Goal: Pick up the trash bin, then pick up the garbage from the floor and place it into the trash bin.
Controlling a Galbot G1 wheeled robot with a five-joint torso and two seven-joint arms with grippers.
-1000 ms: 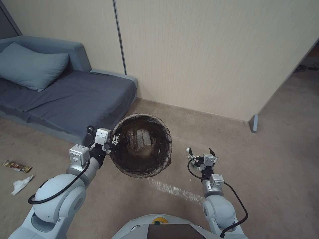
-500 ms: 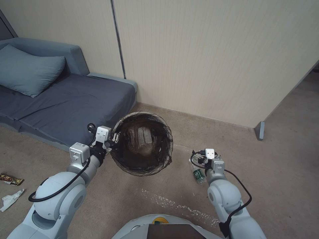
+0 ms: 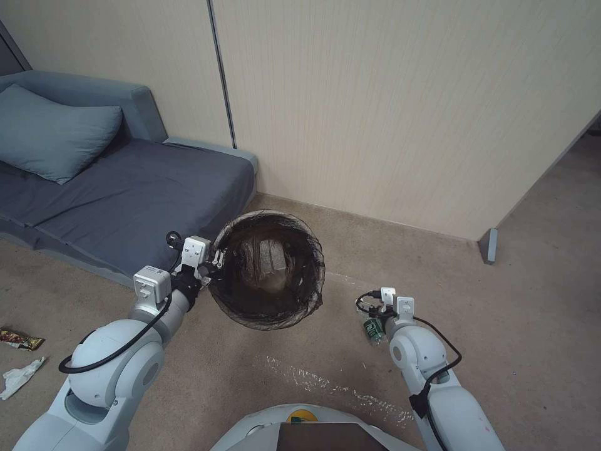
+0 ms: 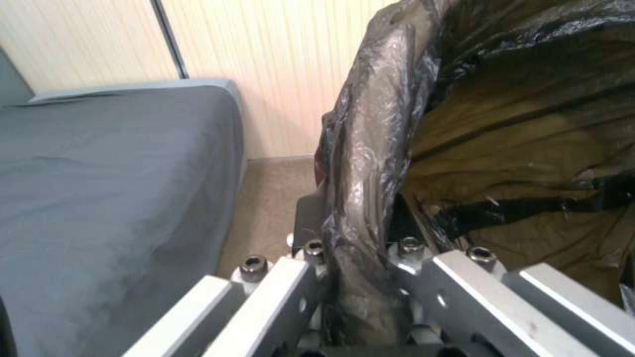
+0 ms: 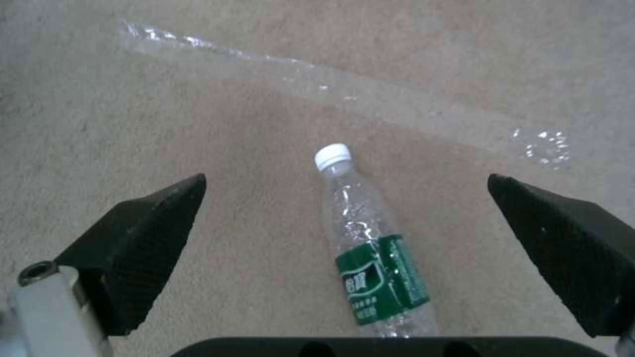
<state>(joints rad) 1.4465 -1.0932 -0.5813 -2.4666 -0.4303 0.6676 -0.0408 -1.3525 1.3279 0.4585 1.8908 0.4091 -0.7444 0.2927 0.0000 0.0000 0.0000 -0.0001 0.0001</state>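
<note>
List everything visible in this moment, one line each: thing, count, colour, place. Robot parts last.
trash bin: one, dark bag liner, held off the floor by its rim.
bottle: one, clear with green label and white cap, lying on the floor.
wrapper: one, dark striped, floor at far left.
crumpled paper: one, white, beside the wrapper.
floor: beige carpet with pale tape line.
sofa: one, blue-grey, by the wall.
pillow: one, blue-grey, on sofa.
wall: beige panels.
left hand: shut on the bin's rim.
right hand: open, over the bottle.

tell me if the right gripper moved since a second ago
Yes. The right gripper dropped toward the floor, now open over the bottle.
</note>
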